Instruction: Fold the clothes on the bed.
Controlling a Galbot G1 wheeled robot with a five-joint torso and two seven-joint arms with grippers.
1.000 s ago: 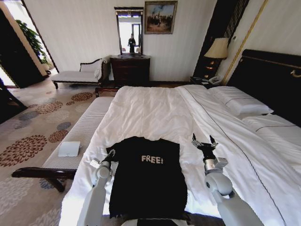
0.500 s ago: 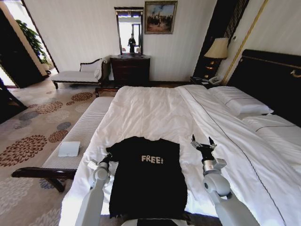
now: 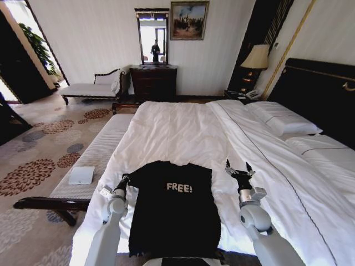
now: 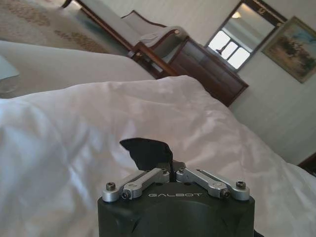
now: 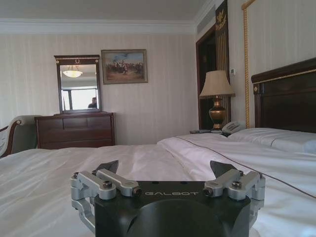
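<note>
While the black T-shirt point(image 3: 173, 208) lies flat on the near part of the bed point(image 3: 183, 130) between the two arms, the left gripper point(image 3: 124, 179) has its fingers pressed together on the sleeve edge of the shirt point(image 4: 146, 153). On the other side of the shirt, the right gripper point(image 3: 236, 168) hangs just above the white sheet, fingers wide apart and empty. Beyond it are the pillows point(image 3: 283, 119) and the dark headboard point(image 3: 321, 91).

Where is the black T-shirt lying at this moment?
In the head view the black T-shirt lies flat on the near end of the bed, between the left gripper at its sleeve and the right gripper.
</note>
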